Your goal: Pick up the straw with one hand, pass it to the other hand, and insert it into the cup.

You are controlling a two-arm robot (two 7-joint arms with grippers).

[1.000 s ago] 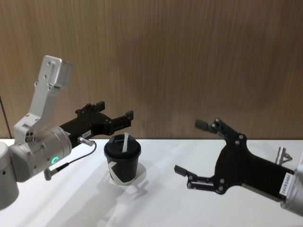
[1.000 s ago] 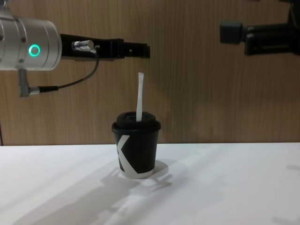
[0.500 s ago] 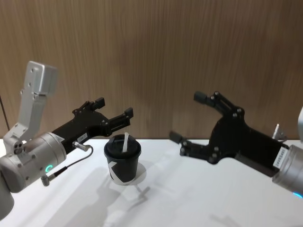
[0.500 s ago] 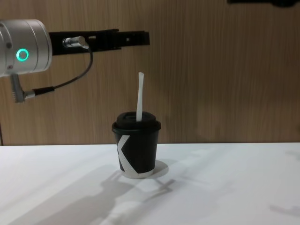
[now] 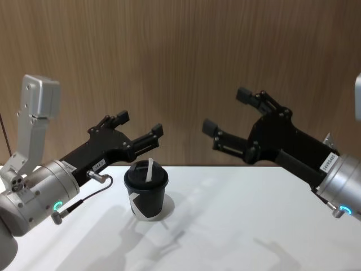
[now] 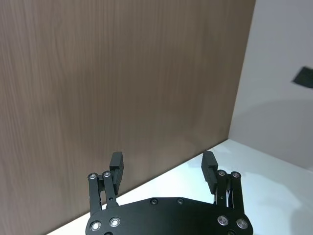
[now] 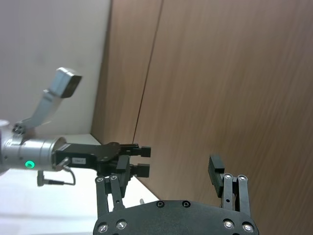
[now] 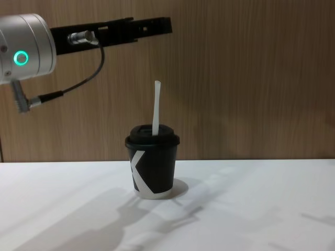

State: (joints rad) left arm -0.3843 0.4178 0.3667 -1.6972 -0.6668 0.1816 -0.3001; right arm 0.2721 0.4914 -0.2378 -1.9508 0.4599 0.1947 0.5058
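The left gripper's (image 5: 139,127) fingers (image 6: 117,164) were spread wide with nothing between them, the two short black tips standing well apart in the left wrist view. That gripper (image 8: 157,25) hung in the air above the cup, clear of the straw's top end, and it ran back to the left into a silver cylindrical wrist (image 8: 23,55) with a glowing teal ring (image 8: 21,58). A thin dark cable (image 8: 84,83) with a metal plug drooped beneath the wrist.

The right gripper's (image 5: 228,116) fingers (image 7: 215,169) were also parted and empty. It was raised well above the surface, to the right of the cup and well apart from it, its flat black body slanting down toward a silver wrist (image 5: 342,192) at the right edge of the head view. In the right wrist view the left gripper (image 7: 139,159) showed farther off, beyond the right one's own fingertips.

The straw (image 8: 155,107) stood nearly upright in the cup (image 8: 152,167), passing through the black domed lid (image 8: 152,135) with its white upper length rising above it. The cup sat upright on the white surface (image 8: 251,209), its big white K mark turned toward the chest camera, in front of a brown wood-grain wall (image 8: 251,78). Neither gripper touched the cup or the straw.
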